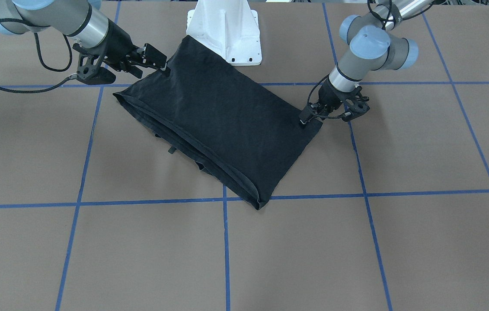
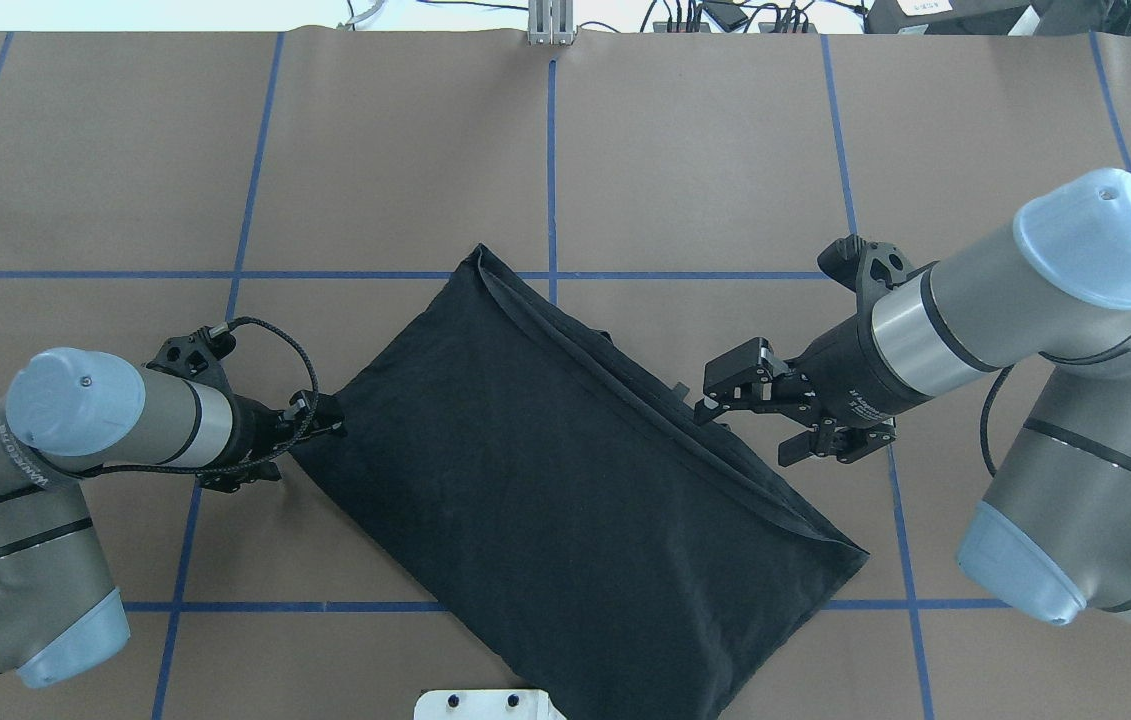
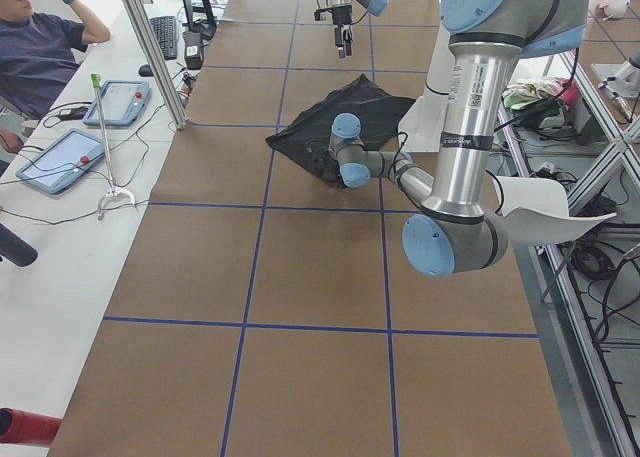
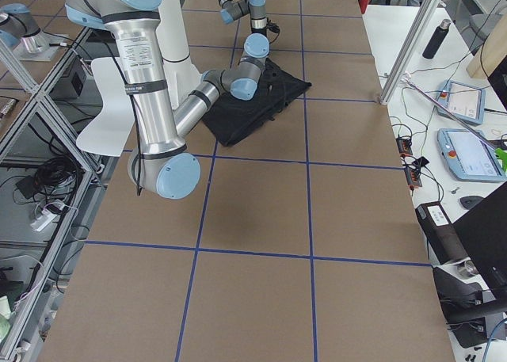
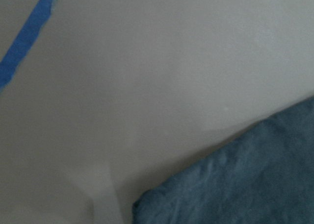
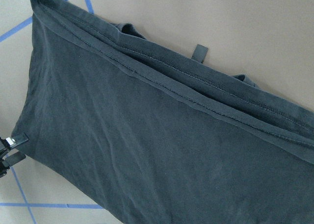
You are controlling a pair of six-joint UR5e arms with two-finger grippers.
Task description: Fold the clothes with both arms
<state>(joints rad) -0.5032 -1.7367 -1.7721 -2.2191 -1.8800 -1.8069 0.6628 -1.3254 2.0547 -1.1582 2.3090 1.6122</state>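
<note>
The clothes are one black T-shirt (image 2: 565, 480) folded into a long rectangle, lying flat and diagonal on the brown table (image 2: 625, 150). Its stitched hem edges (image 6: 196, 94) are stacked along the far long side. My left gripper (image 2: 333, 428) is low at the shirt's left corner (image 1: 313, 125). In the right wrist view its fingertips (image 6: 14, 139) stand slightly apart beside that corner, open, with no cloth between them. The left wrist view shows only the flat corner (image 5: 245, 185) on the table. My right gripper (image 2: 720, 390) hovers open over the hem side, holding nothing.
The white pedestal base (image 1: 225, 30) stands right behind the shirt's near corner. Blue tape lines (image 2: 551, 170) grid the table. A person (image 3: 40, 47) sits at a side desk with tablets (image 3: 65, 157). More tablets (image 4: 467, 152) and cables lie past the other side.
</note>
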